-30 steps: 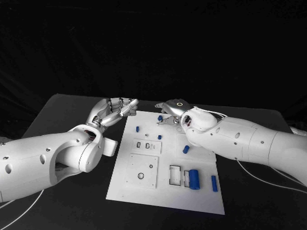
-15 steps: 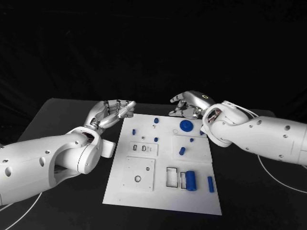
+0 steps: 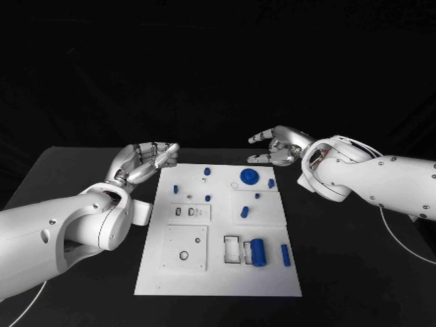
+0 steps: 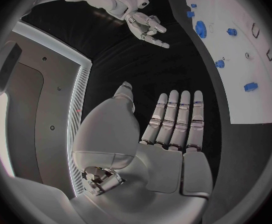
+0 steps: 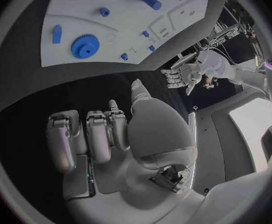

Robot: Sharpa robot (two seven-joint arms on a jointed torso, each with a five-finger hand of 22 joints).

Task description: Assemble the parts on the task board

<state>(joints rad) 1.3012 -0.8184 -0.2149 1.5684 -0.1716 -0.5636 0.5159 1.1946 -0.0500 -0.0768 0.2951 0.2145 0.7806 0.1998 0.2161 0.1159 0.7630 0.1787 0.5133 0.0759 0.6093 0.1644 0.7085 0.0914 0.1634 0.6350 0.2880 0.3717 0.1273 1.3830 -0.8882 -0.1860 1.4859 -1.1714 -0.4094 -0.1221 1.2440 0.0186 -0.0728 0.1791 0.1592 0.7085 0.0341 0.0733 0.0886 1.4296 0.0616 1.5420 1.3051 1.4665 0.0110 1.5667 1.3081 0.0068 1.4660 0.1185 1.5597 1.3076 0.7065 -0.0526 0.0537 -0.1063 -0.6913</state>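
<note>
Both my hands hover empty, left hand (image 3: 144, 161) fingers straight, right hand (image 3: 277, 146) half-curled; I'd descend squarely on the blue toothed gear (image 3: 249, 176) on the white task board (image 3: 218, 272)

Your left hand (image 3: 144, 161) hovers at far left, fingers straight and close together, empty. Your right hand (image 3: 277, 146) hangs far right, fingers curled, empty.

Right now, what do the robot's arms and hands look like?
Both arms are smooth, rounded white shells with small dark holes. Each ends in a silver metal hand, the left hand and the right hand, with jointed fingers. A thin white cable trails along the right arm.
</note>
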